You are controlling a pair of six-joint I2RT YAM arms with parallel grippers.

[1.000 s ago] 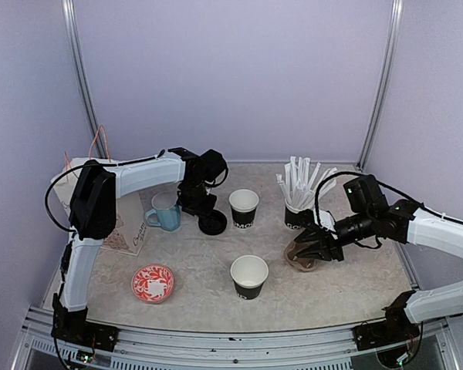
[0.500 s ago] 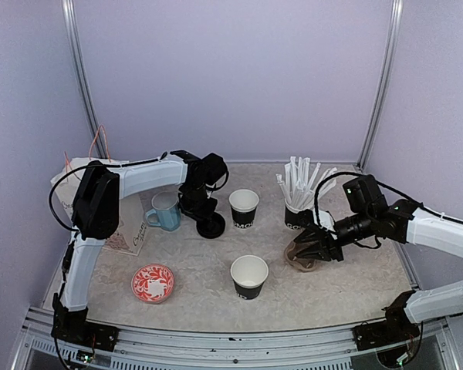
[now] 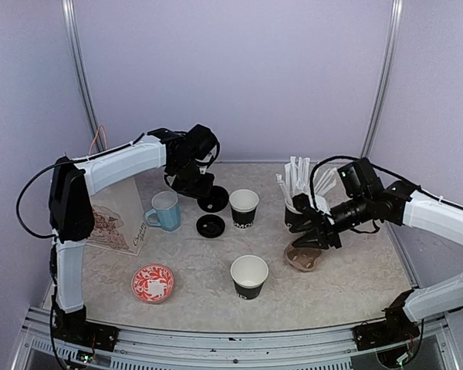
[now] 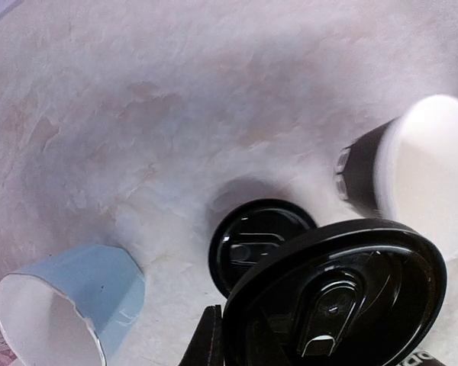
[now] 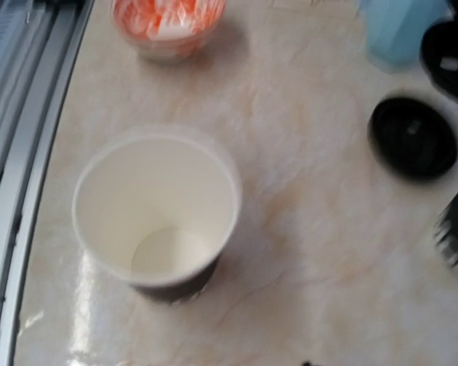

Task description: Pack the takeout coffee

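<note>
Two alike black paper cups stand open: one at the back (image 3: 244, 206) and one in front (image 3: 249, 276). My left gripper (image 3: 206, 193) is shut on a round black lid (image 3: 214, 199), held above the table just left of the back cup. In the left wrist view the held lid (image 4: 336, 297) hangs over a second black lid (image 4: 259, 244) on the table, beside the back cup (image 4: 420, 183). My right gripper (image 3: 312, 237) is open, above a brown object (image 3: 302, 259). The right wrist view shows the front cup (image 5: 156, 210), white and empty inside.
A light blue mug (image 3: 167, 210) stands left of the loose lid (image 3: 210, 225). A black cup with white straws (image 3: 297, 212) is behind my right gripper. A red-and-white dish (image 3: 153, 282) lies front left. A paper bag (image 3: 116, 220) stands at the left edge.
My left gripper has risen with one black lid, leaving a second lid on the table. My right gripper has lifted up off the brown object.
</note>
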